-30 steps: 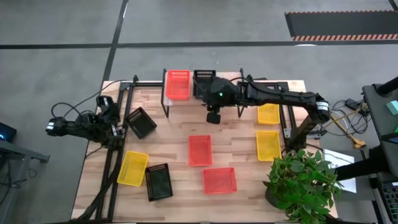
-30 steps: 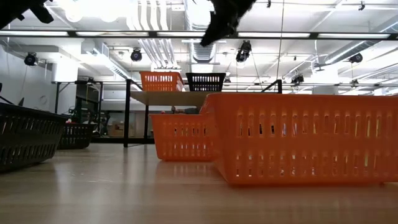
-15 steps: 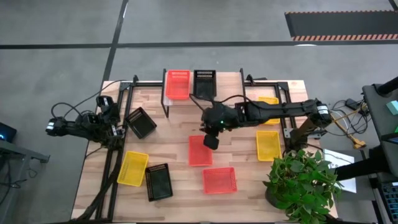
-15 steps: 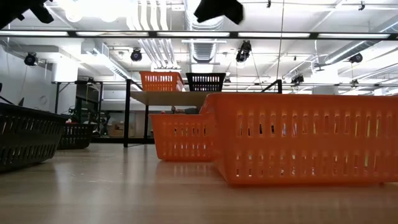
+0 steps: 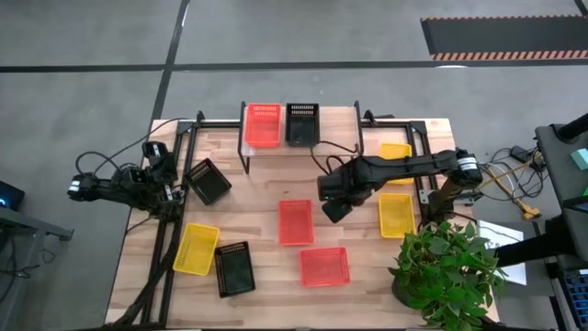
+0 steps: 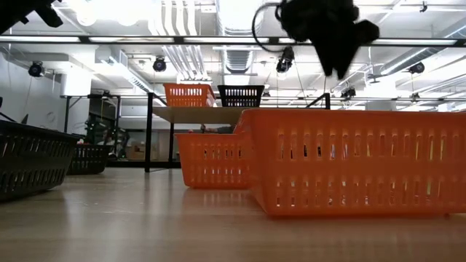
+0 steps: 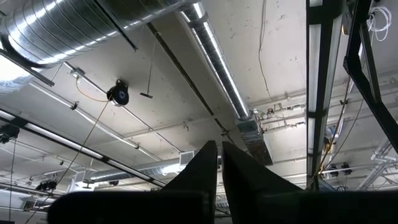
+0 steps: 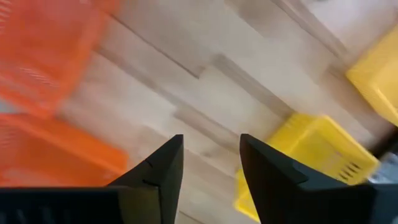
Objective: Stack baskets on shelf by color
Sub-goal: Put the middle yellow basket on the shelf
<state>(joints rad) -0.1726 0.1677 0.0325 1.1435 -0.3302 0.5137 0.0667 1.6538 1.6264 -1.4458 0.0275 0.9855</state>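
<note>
The shelf (image 5: 336, 126) stands at the table's far edge and carries one red-orange basket (image 5: 263, 125) and one black basket (image 5: 302, 123) side by side on its plank. Two red-orange baskets (image 5: 295, 222) (image 5: 323, 266), three yellow baskets (image 5: 396, 213) (image 5: 396, 164) (image 5: 197, 248) and two black baskets (image 5: 209, 180) (image 5: 233, 268) rest flat on the table. My right gripper (image 5: 331, 211) hangs open and empty above the table between the middle red-orange basket and a yellow one (image 8: 305, 163). My left gripper (image 7: 219, 163) is shut, points at the ceiling and waits at the table's left edge (image 5: 154, 156).
A potted plant (image 5: 447, 267) stands at the table's near right corner. Black frame rails (image 5: 170, 216) run along the left and right sides of the table. Bare wood lies between the shelf and the middle red-orange basket.
My right gripper has drawn back from the shelf toward the table's near edge, then swung toward the right, coming over the bare wood beside the middle red-orange basket. No basket has moved.
</note>
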